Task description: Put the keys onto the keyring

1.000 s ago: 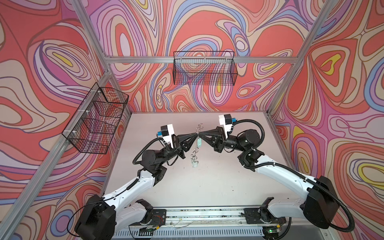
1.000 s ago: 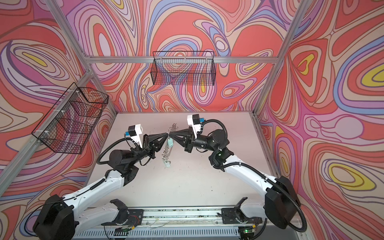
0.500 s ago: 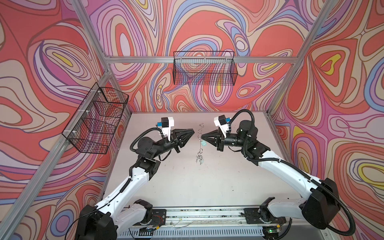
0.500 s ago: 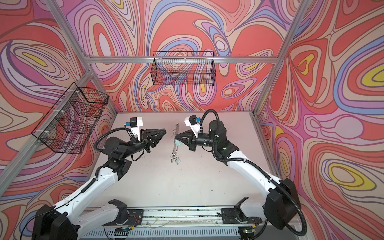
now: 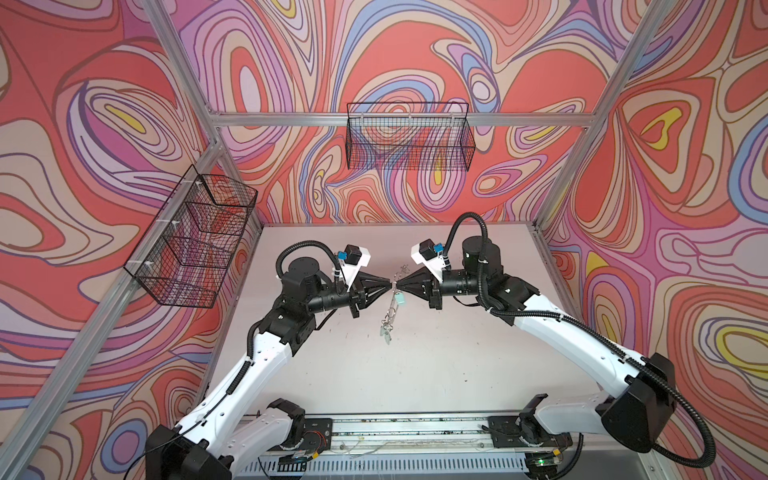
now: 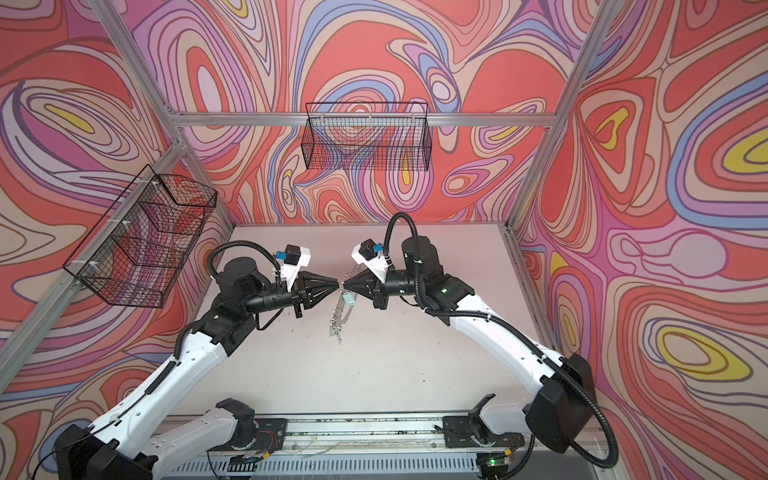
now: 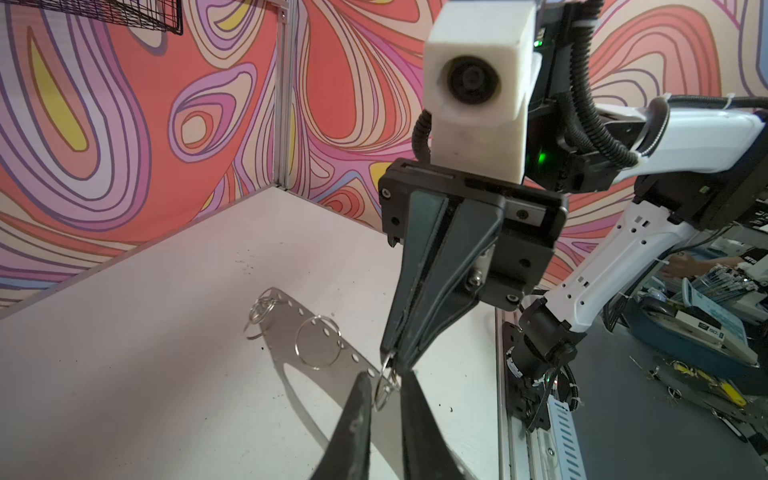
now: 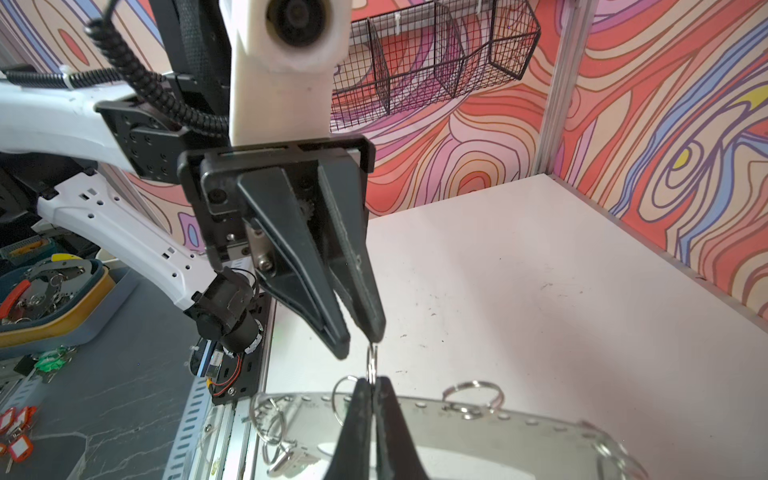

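Observation:
The keyring (image 5: 390, 309) (image 6: 338, 313), a thin metal plate with small holes and wire rings along its rim, hangs above the table between the two arms. My right gripper (image 8: 372, 382) (image 5: 398, 285) is shut on a small wire ring (image 8: 372, 361) at the plate's rim (image 8: 457, 419). My left gripper (image 7: 384, 380) (image 5: 390, 285) meets it tip to tip, jaws narrowly open, that same small ring (image 7: 384, 390) in the gap. A mint-blue tag (image 5: 400, 298) (image 6: 348, 298) dangles just below the tips. Keys (image 5: 386, 332) (image 8: 291, 461) hang at the plate's low end.
Black wire baskets hang on the left wall (image 5: 195, 241) and the back wall (image 5: 409, 137). The arms' base rail (image 5: 407, 428) runs along the table's front edge. Off the table stand a tray of spare rings (image 8: 50, 299) and red tags (image 8: 16, 419).
The left gripper let go and drew back to the left with its jaws parted, then came back to the ring. The right gripper has kept the keyring throughout.

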{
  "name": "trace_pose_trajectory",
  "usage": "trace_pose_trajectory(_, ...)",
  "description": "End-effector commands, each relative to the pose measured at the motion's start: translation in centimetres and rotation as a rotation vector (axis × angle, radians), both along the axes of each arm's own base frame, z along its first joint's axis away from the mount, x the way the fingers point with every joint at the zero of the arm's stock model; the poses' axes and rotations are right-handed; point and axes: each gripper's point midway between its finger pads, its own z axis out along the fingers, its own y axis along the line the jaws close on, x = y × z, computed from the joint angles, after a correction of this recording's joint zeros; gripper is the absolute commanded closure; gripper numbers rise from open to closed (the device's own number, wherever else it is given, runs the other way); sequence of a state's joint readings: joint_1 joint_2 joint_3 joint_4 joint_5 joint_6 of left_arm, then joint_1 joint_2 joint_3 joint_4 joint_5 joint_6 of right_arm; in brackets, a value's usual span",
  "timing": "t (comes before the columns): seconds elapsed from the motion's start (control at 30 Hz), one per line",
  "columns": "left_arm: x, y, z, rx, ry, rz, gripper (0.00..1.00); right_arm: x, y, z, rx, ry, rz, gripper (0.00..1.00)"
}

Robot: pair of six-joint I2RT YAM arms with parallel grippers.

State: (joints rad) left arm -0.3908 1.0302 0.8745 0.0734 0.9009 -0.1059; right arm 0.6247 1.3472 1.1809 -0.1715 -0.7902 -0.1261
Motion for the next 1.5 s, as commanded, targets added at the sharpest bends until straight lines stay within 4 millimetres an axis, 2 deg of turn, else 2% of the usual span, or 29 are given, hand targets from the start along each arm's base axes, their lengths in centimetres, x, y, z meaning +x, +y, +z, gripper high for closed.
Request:
trace_pose_trajectory(0.0,-0.6,0.1,-0.2,0.043,-0.024,-0.034,0.83,-0.1,0.3,0.6,-0.015,-0.054,0.016,1.00)
trace_pose_trajectory(0.5,-1.2,-0.1,-0.4,0.067,-0.026,-0.073,0.87,-1.2,0.8,0.2,-0.016,-0.038,0.065,1.00)
trace_pose_trajectory(0.7,-0.6,0.2,-1.0,0.100,-0.016,-0.037,0.87,-1.1,0.8,0.4,-0.014,-0.051,0.051,1.00)
trace_pose_trajectory(0.97,-1.0,0.0,-1.4,0.107,-0.008,-0.071,0.86,-1.2,0.8,0.3,-0.006,-0.044,0.059,1.00)
trace_pose_trajectory(1.03,-1.2,-0.1,-1.4,0.103,-0.010,-0.086,0.82,-1.2,0.8,0.3,-0.006,-0.042,0.061,1.00)
trace_pose_trajectory(1.2,-1.0,-0.1,-1.5,0.104,0.001,-0.079,0.81,-1.2,0.9,0.3,-0.005,-0.041,0.064,1.00)
trace_pose_trajectory(1.33,-0.5,0.2,-1.0,0.094,-0.020,-0.034,0.83,-1.1,0.9,0.1,-0.009,-0.039,0.058,1.00)
trace_pose_trajectory(1.47,0.0,1.0,0.1,0.078,-0.074,0.046,0.77,-1.0,0.7,-0.1,-0.013,-0.042,0.043,1.00)
